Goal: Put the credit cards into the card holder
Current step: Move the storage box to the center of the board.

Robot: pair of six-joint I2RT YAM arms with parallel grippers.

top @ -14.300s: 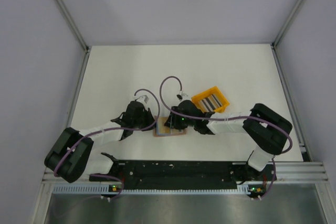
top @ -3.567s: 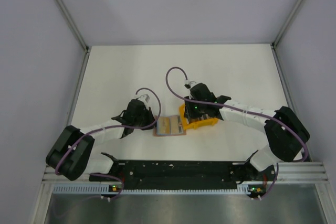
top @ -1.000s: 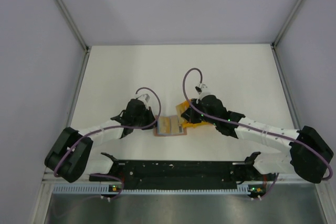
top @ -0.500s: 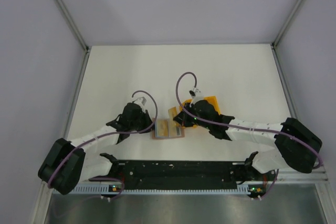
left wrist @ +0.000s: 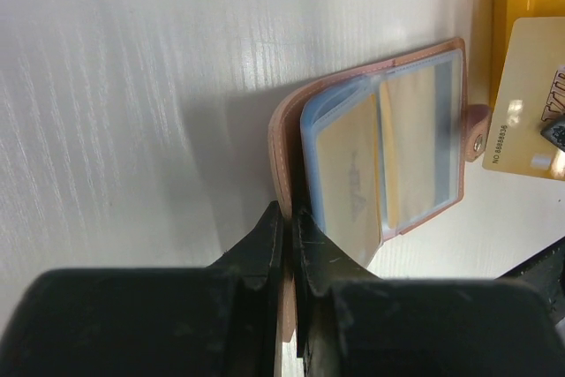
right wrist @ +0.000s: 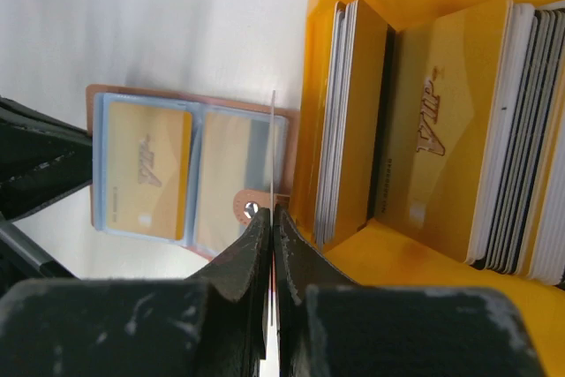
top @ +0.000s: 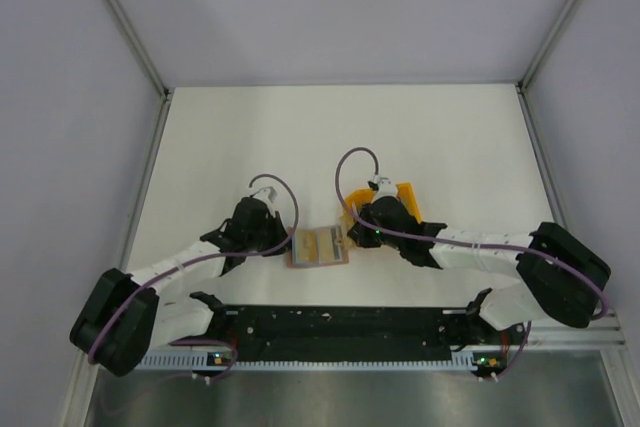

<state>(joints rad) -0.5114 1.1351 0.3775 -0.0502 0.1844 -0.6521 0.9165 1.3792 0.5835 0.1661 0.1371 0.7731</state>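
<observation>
Plain setup here: a white bench (top: 300,137) with a faint wood-grain sheen, boxed in by blank grey-lilac walls (top: 350,7) and bare aluminium rails (top: 120,17) running down to the bench corners. A black bar (top: 340,322) sits along the near edge, where the arms are mounted.

Starting on the left, the left arm reaches in toward the middle. The left end effector (left wrist: 289,218) is squeezed down narrow, pinching the left edge of the card holder (left wrist: 388,143). The holder lies open on the bench just near of centre. It's a tan cover with clear pockets facing up. The right wrist view shows a gold card in the left pocket, and the little snap tab sticks out on the right side.

Just right of that tab there's a loose gold card (left wrist: 525,94), gripped by the right end effector (right wrist: 269,218). Its fingers are nearly together, with the card showing edge-on as a thin pale line between them. It hangs over the gap between the holder's right edge and the tray, and I can't tell if it touches either.

Right next to it is the yellow tray (top: 408,192), close up against the holder. It's packed with upright cards (right wrist: 441,130) in two rows, gold faces with grey, white and dark edges.
</observation>
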